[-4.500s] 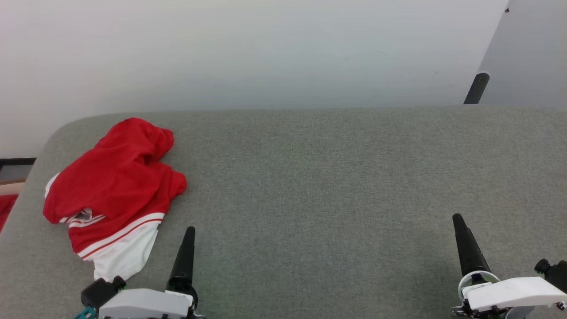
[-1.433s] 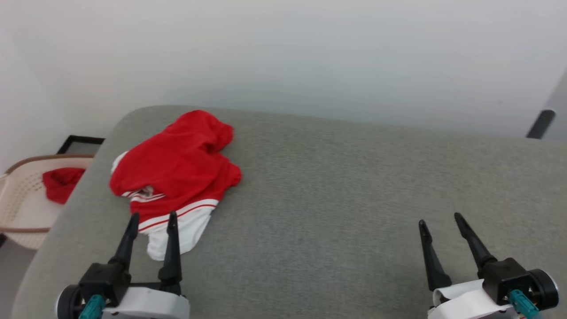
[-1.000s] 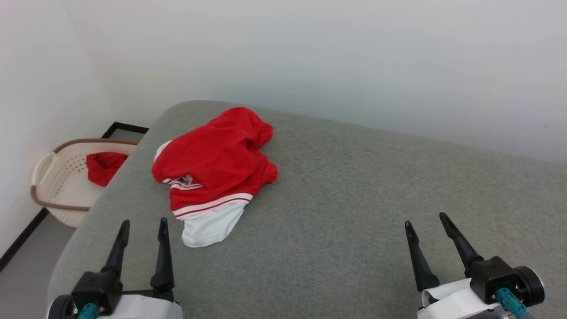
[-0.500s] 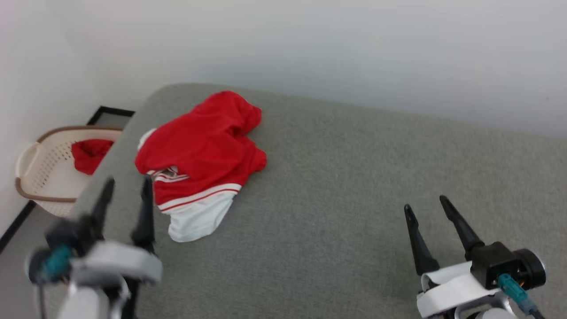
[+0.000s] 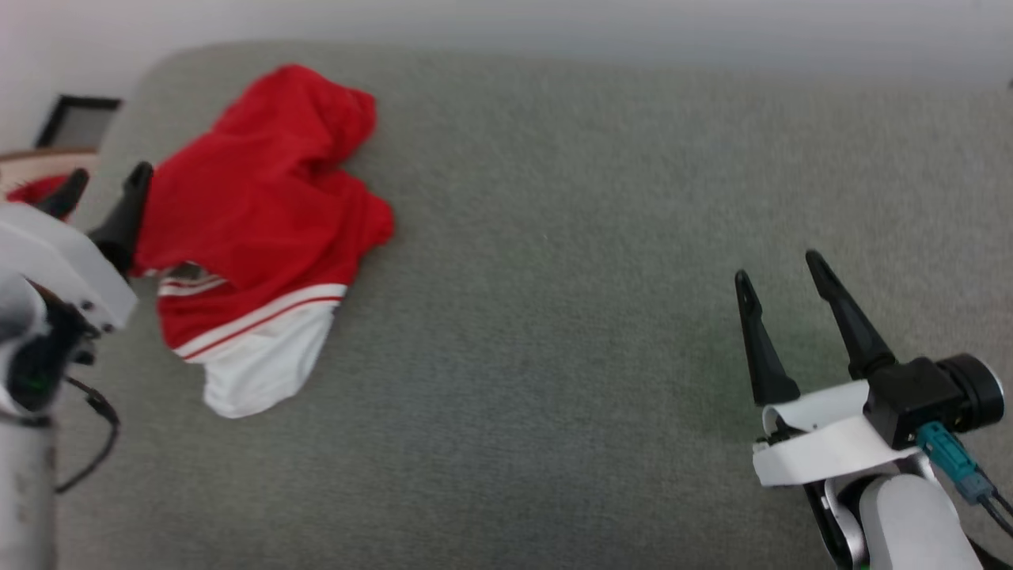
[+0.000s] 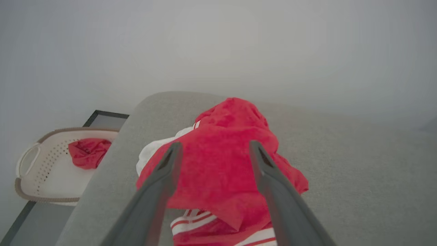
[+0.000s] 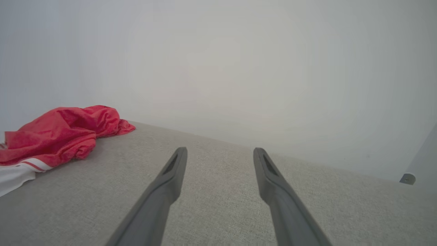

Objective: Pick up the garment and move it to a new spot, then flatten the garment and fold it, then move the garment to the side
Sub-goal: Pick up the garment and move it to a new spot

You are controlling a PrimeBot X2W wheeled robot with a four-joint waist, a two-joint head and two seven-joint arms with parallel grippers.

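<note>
Status: my head camera has tipped down and swung since half a second ago, so the whole frame shifted. That is my own motion, not the scene's. The red jersey shirt [image 5: 253, 206] is in the same crumpled heap on the grey fabric surface [image 5: 570, 237]. Its white sleeve with red-and-white striped trim is at the end nearest me, and the lettering isn't visible.

My left gripper [image 5: 111, 171] has moved forward. Half a second ago its tips were level with the striped trim; now they're past it, along the shirt's left edge. The right finger is against the red cloth; I can't tell if it's touching. The fingers are spread wide with nothing between them. In the left wrist view the left gripper [image 6: 215, 144] looks down on the heap, with the shirt [image 6: 218, 171] directly ahead and under the fingers. A laundry basket [image 6: 41, 164] sits off to its left, past the surface's edge, with a red cloth [image 6: 89, 152] inside.

My right gripper [image 5: 777, 266] has turned, fingers wide apart and empty over bare fabric. In the right wrist view [image 7: 220, 150] the shirt [image 7: 58, 133] lies well off to its left.
</note>
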